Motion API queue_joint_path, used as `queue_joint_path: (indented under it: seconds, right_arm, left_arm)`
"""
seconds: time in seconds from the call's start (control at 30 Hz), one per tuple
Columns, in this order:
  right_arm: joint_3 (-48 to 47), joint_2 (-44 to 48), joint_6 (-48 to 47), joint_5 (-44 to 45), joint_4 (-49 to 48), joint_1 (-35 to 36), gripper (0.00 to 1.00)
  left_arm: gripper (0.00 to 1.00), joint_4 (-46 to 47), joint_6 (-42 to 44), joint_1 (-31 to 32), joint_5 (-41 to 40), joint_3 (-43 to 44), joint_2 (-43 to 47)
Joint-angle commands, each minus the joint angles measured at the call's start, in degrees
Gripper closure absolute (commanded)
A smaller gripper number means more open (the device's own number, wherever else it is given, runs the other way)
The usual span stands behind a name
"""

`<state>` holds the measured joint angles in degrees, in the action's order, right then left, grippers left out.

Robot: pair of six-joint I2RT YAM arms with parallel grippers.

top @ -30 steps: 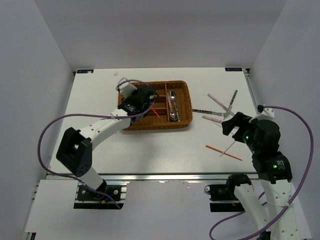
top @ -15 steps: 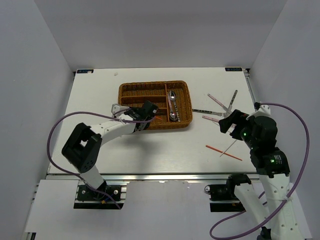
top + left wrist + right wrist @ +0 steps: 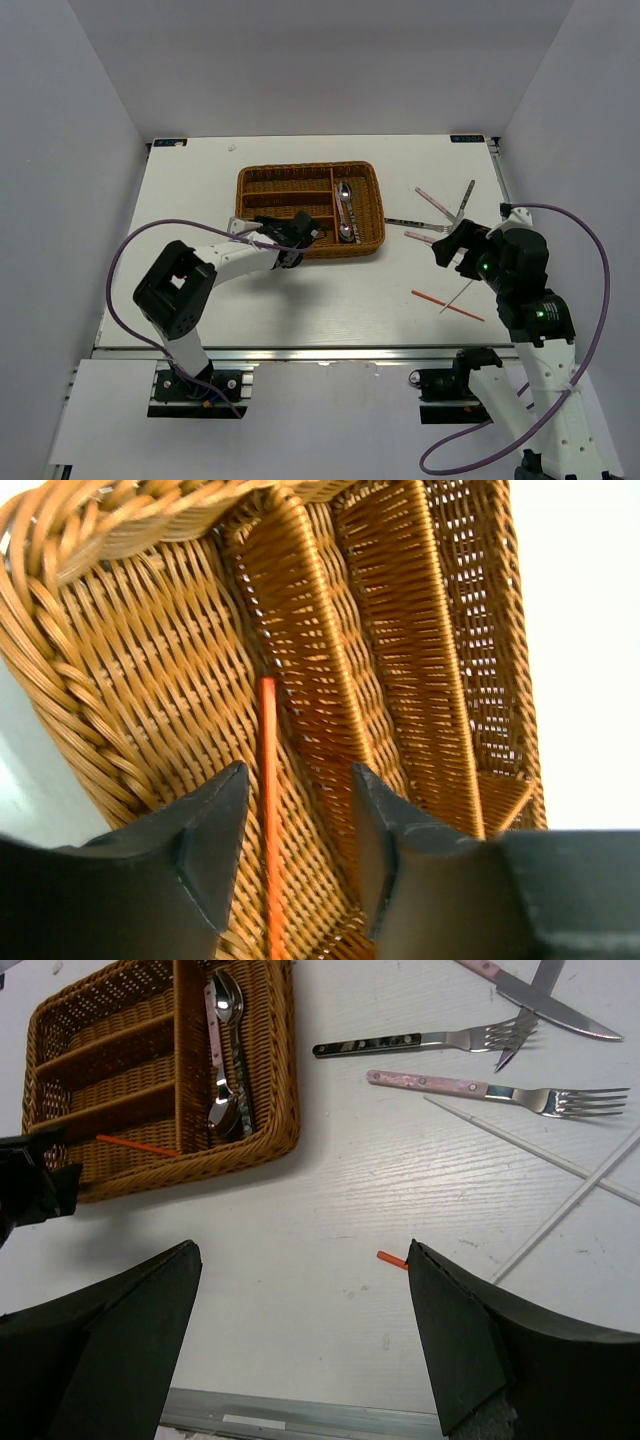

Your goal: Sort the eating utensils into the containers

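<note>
L gripper (image 3: 298, 775) at near edge of wicker tray (image 3: 300, 167), fingers spread, pinching nothing. Red chopstick (image 3: 268, 820) lies in tray's nearest long slot, seen in the gap between the fingers; looks loose on the weave, but contact is hard to confirm from wrist cam. Two spoons (image 3: 225, 1050) in crosswise slot at tray's right end. R gripper (image 3: 300, 1250) above table, right of tray, fingers wide apart, empty. Forks (image 3: 470, 1088), knives (image 3: 545, 1005), white chopsticks (image 3: 540, 1160) and 2nd red chopstick (image 3: 447, 305) on table right of tray.

White table (image 3: 340, 292), grey walls (image 3: 60, 120)
</note>
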<state>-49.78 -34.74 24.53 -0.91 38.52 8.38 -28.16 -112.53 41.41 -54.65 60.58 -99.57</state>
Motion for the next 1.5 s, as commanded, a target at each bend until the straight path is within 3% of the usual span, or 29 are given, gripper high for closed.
queue_joint_path:
  seconds: [0.0, 0.1, 0.2, 0.27, 0.4, 0.47, 0.5, 0.57, 0.6, 0.67, 0.8, 0.9, 0.93, 0.97, 1.0, 1.1, 1.2, 1.37, 1.47]
  right_arm:
    - [0.8, -0.7, -1.7, -2.9, -3.0, 0.2, 0.12]
    - [2.7, -1.1, -3.9, -6.7, -4.2, 0.3, 0.12]
    - [3.7, -2.8, -5.3, -6.1, -4.5, 0.7, 0.13]
    - [3.7, -5.7, -5.3, -2.7, -3.5, 3.2, 0.15]
    - [7.4, -14.8, -6.3, 2.8, -6.0, 8.0, 0.15]
    - [8.0, -22.2, -7.1, 2.7, -6.9, 9.4, 0.17]
    - [8.1, -23.6, -6.3, 7.2, -7.1, 11.2, 0.17]
    - [8.0, -26.9, -6.3, 10.0, -7.1, 12.8, 0.18]
    - [7.5, -28.0, -7.1, 8.8, -6.8, 13.8, 0.18]
    - [5.3, -31.1, -8.0, 8.2, -6.3, 15.5, 0.18]
    - [3.5, -31.8, -7.6, 13.6, -3.1, 17.7, 0.2]
    - [0.5, -24.6, 0.1, 16.0, -2.3, 17.6, 0.16]
    - [-0.4, -18.2, 2.8, 16.0, -2.7, 17.6, 0.16]
    - [-1.5, -14.9, 3.8, 16.2, -2.4, 17.7, 0.14]
    - [-3.2, -12.6, 4.3, 17.2, -1.4, 17.6, 0.11]
    - [-13.7, -8.3, 5.8, 23.2, 9.6, 17.6, 0.11]
    - [-21.3, -4.3, 6.1, 24.7, 16.9, 17.6, 0.11]
    - [-29.8, 0.5, 4.8, 24.8, 22.8, 17.5, 0.11]
    - [-30.6, 0.6, 3.1, 23.5, 24.7, 17.6, 0.11]
  left_arm:
    - [0.37, -0.6, -17.5, 0.1, -2.4, -0.7, 1.0]
    - [0.23, 2.2, -12.6, 0.2, -2.6, -0.9, 4.4]
    - [0.09, 6.3, 3.7, 0.3, -2.9, 0.8, 10.3]
    - [0.05, 7.9, 19.2, 0.3, -1.7, 3.0, 13.2]
    - [0.02, 8.2, 40.1, 0.3, 5.7, 3.8, 24.2]
    - [0.02, 10.9, 54.3, 0.2, 12.7, 1.2, 29.0]
    - [0.02, 8.9, 61.6, 0.3, 14.3, 1.0, 32.7]
    - [0.02, 2.3, 63.3, 0.3, 15.4, 2.6, 35.6]
    - [0.02, -1.5, 71.3, 0.3, 16.2, 2.6, 37.1]
    - [0.02, -3.0, 76.4, 0.3, 17.9, -0.1, 41.7]
    - [0.02, 0.6, 86.0, 0.3, 33.9, -6.7, 45.7]
    - [0.02, 6.9, 89.1, 1.3, 42.8, -9.5, 42.3]
    - [0.02, 9.4, 89.9, 2.3, 46.9, -9.7, 40.4]
    - [0.02, 11.8, 91.1, 4.0, 47.0, -9.4, 35.5]
    - [0.02, 14.2, 94.7, 8.8, 46.2, -6.3, 32.2]
    - [0.02, 15.6, 104.9, 15.1, 48.6, 4.7, 17.1]
    - [0.07, 18.8, 115.6, 16.3, 60.2, 12.6, 4.6]
    - [0.16, 18.9, 125.5, 16.7, 78.3, 24.3, -9.1]
    - [0.22, 18.1, 130.9, 18.2, 81.8, 29.4, -15.2]
